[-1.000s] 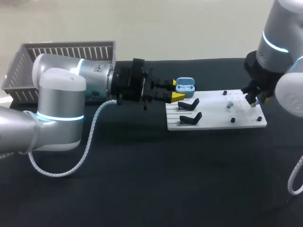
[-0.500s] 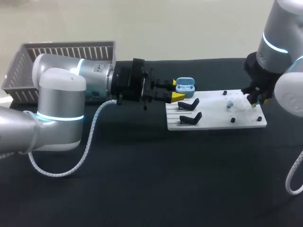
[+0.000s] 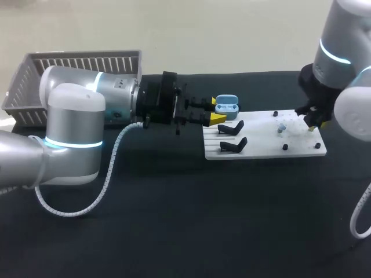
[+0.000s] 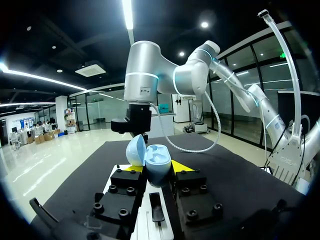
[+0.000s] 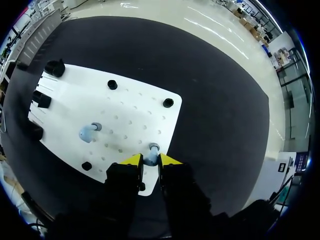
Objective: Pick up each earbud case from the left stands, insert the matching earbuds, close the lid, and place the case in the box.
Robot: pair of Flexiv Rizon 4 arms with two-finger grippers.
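Left arm unchanged since the earlier frame; right gripper (image 3: 313, 120) had stayed nearly in place.
Left gripper (image 4: 155, 167) clamped the open earbud case (image 4: 152, 162) between its fingers, at the white board's (image 3: 261, 147) left end. Right gripper's narrowly parted fingers pinched one earbud (image 5: 151, 156) at the board's right edge.

left fingers (image 3: 218, 119) hold open blue case (image 3: 227, 106) | right arm (image 3: 333, 55) over white board (image 3: 264, 149)
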